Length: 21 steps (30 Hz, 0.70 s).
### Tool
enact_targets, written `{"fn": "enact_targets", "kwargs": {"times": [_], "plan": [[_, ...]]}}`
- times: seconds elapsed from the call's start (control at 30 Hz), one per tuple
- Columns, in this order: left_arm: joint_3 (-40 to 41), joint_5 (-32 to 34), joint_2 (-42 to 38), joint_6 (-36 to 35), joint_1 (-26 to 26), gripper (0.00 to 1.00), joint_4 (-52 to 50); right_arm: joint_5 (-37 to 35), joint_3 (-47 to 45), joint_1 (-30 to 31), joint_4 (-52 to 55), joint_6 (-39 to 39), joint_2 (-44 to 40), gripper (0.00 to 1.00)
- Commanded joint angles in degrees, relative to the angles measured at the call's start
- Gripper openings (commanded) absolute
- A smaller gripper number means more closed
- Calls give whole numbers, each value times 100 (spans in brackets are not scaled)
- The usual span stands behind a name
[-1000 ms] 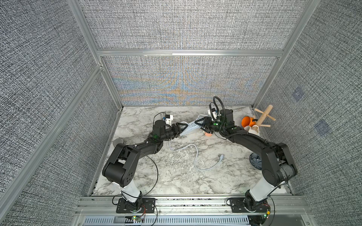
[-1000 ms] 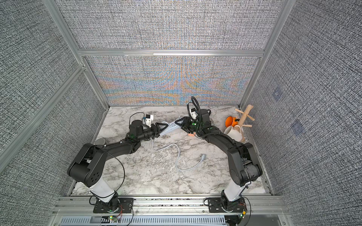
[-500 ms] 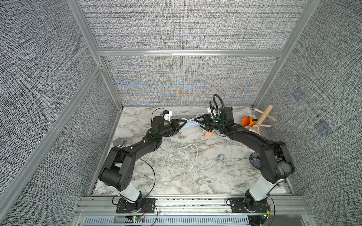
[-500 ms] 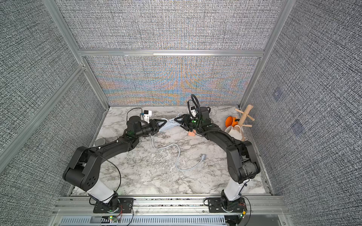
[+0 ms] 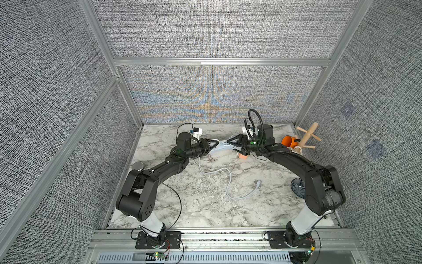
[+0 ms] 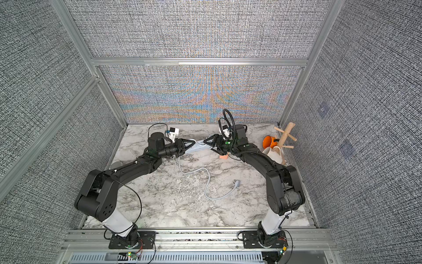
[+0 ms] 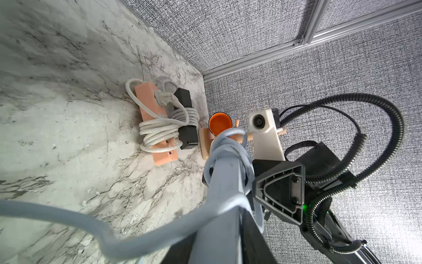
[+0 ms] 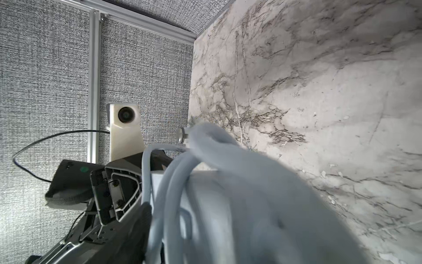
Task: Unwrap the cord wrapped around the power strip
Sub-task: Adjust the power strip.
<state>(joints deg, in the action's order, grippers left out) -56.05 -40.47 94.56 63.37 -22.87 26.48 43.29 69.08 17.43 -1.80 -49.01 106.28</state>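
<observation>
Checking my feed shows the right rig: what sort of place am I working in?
Most likely an enclosed robot test cell, not a real room: grey fabric wall panels in an aluminium frame, a marble-patterned tabletop, and robot arms bolted to a front rail.

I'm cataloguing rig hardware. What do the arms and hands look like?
The left arm and right arm are matte black with white base links. The left hand and right hand have black, triangular open-frame fingers. A white camera mount sits at each wrist; a ribbed black hose loops at the right, a thin black cable at the left.
</observation>
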Motion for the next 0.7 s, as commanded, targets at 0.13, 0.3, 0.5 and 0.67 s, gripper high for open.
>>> {"fn": "enact_targets", "kwargs": {"times": [0.13,0.3,0.5,0.67], "plan": [[-471,81,85,-693,177,0,-1273,-68,189,-331,974,1157,-145,98],[-1013,-119,218,-1307,283,0,-2384,-299,257,-442,1535,2229,-404,98],[-1364,-650,253,-1076,490,0,-2390,-751,-669,-407,996,3338,-1161,96],[-1487,-1127,511,235,617,0,-1157,-208,-1624,-419,-503,3101,-1576,87]]}}
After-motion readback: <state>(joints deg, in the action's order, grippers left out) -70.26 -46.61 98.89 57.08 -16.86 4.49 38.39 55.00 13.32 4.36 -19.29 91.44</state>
